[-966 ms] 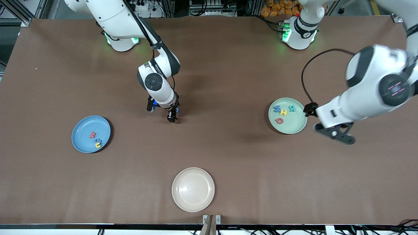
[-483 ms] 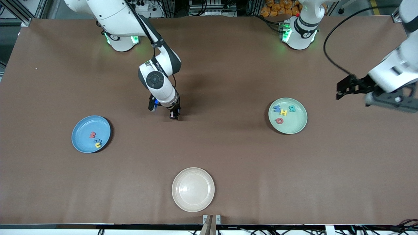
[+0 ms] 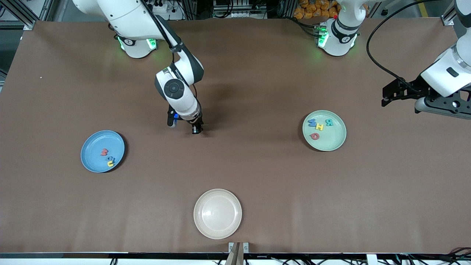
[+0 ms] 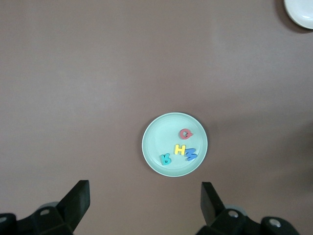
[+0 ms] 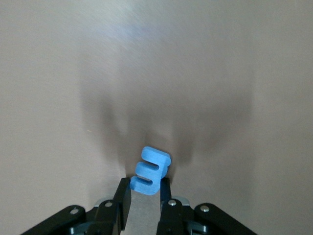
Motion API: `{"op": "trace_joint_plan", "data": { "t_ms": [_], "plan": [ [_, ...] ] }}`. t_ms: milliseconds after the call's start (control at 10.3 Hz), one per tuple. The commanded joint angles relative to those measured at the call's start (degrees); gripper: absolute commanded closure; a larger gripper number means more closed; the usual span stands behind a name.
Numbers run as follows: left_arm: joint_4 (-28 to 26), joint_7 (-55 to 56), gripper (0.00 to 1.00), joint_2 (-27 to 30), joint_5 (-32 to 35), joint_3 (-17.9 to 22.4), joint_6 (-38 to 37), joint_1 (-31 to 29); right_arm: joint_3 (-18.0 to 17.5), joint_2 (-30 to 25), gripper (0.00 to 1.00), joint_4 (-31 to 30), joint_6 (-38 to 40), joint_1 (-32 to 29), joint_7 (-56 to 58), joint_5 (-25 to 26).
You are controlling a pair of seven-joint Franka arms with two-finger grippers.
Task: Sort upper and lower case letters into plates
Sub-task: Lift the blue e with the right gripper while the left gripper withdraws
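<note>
Sitting nearest the camera is an empty cream plate (image 3: 217, 214). Farther back, the blue plate (image 3: 92, 162) holds three letters and the green plate (image 3: 336, 141) holds four. Between them, farther still, the right gripper (image 3: 197, 129) is down at the worktop (image 3: 257, 176), its fingers clamped on the last blue letter (image 5: 149, 171). The left gripper (image 3: 399, 96) waits with fingers apart, high over the worktop at its own end. The pick looks made; next comes lifting the letter and carrying it to its matching plate.
</note>
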State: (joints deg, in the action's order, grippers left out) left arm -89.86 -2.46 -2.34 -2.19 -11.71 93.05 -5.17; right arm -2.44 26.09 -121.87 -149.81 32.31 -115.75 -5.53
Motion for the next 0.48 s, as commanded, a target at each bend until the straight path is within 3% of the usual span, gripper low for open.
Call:
{"op": "trace_joint_plan", "data": {
  "t_ms": [0,193,387],
  "plan": [
    [-1.1,3.4,0.0,1.3,-2.1,3.1,-2.5,0.7,1.2,-3.8,1.0,-0.9,4.3,-4.1,11.6,0.6],
    [-2.5,1.2,0.0,1.5,-1.6,5.1,-2.4,0.6,5.2,-4.6,1.0,-0.8,8.6,-5.9,22.9,2.4],
    [-3.1,-7.4,0.0,2.7,0.4,5.0,-2.3,0.9,7.7,-4.3,1.0,-0.3,12.9,-12.7,33.7,11.8]
  ]
}}
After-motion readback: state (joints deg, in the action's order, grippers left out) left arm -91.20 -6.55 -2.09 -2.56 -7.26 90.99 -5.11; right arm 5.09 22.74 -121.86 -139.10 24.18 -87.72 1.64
